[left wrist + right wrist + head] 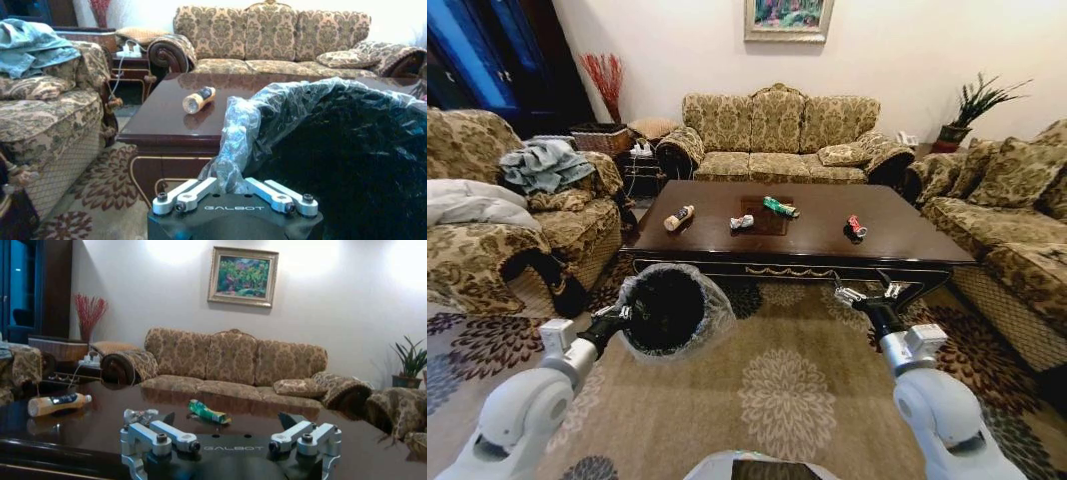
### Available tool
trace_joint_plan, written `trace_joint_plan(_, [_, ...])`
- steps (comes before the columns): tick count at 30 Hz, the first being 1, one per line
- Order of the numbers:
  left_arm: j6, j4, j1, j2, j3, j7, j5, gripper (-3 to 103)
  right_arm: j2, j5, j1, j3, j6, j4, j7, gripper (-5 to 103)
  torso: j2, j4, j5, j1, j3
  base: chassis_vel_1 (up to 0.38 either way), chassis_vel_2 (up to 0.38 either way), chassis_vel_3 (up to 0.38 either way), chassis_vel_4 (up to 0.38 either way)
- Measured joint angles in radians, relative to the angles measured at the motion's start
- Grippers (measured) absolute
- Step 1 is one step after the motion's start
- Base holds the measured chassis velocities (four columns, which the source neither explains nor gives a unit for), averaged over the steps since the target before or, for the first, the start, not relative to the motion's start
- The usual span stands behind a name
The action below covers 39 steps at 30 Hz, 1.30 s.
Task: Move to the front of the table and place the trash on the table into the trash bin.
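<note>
The large rectangular dark-brown glossy wooden coffee table (897, 240) stands on a patterned beige carpet (787, 400), with a floral three-seat sofa (777, 130) behind its far edge and matching armchairs at both short ends. Its top reflects the room, a square inlay marks the centre, and gold ornament runs along the near apron. Four pieces of trash lie on it, well apart from one another. The tan-and-white small bottle (678, 217) lies on its side toward the left end. The crumpled grey-white wrapper (742, 222) rests at the left edge of the centre inlay. The green wrapper (779, 207) lies across the far part of the inlay, toward the far edge. The crushed red can (856, 227) lies toward the right end. The small round black trash bin (667, 310), lined with a crinkled clear plastic bag folded over its rim, is held in front of the table's near left portion, with its dark opening facing the head camera. The left gripper (232, 192) has its fingers pinched on the bag-covered rim of the bin. The right gripper (865, 294) hovers just before the near edge of the table, toward the right end, with its fingers (150, 432) spread wide and nothing between them.
</note>
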<state>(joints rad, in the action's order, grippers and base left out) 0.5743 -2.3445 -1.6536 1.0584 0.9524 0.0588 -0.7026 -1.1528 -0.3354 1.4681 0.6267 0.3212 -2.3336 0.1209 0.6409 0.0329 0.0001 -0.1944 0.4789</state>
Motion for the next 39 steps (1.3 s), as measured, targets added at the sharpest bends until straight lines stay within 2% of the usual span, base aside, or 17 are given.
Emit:
trace_joint_plan(15, [-0.030, -0.013, 0.012, -0.003, 0.021, -0.013, -0.004, 2, -0.004, 0.010, -0.001, 0.004, 0.009, 0.001, 0.017, 100, 0.065, 0.0002, 0.0001, -0.027, 0.038, 0.000, 0.000, 0.000, 0.000])
trace_joint_plan(20, [-0.063, -0.009, 0.013, -0.014, 0.024, -0.025, -0.019, 2, 0.011, 0.003, 0.021, 0.014, 0.028, -0.038, 0.036, 100, 0.086, -0.0001, -0.0001, -0.036, 0.050, 0.000, 0.000, 0.000, 0.000])
trace_joint_plan(22, [-0.101, 0.007, 0.026, -0.014, 0.000, -0.016, -0.021, 2, 0.013, 0.007, 0.035, 0.018, 0.021, -0.042, 0.035, 100, 0.100, 0.0000, -0.0001, -0.042, 0.058, 0.000, 0.000, 0.000, 0.000])
trace_joint_plan(25, [-0.115, 0.013, 0.038, -0.008, -0.017, -0.004, -0.020, 2, 0.009, 0.009, 0.036, 0.021, 0.011, -0.041, 0.034, 100, 0.110, -0.0003, -0.0001, -0.045, 0.064, 0.000, 0.000, 0.000, 0.000])
trace_joint_plan(31, [-0.101, -0.004, 0.031, 0.021, -0.021, 0.008, -0.014, 2, -0.010, 0.001, 0.024, 0.021, -0.001, -0.032, 0.024, 100, 0.134, 0.0002, -0.0001, -0.056, 0.078, 0.000, 0.000, 0.000, 0.000])
trace_joint_plan(39, [-0.095, -0.050, -0.030, 0.056, 0.031, -0.001, -0.006, 2, -0.008, -0.009, -0.001, 0.018, -0.037, 0.028, 0.001, 100, 0.169, 0.0001, 0.0001, -0.071, 0.098, 0.000, 0.000, 0.000, 0.000])
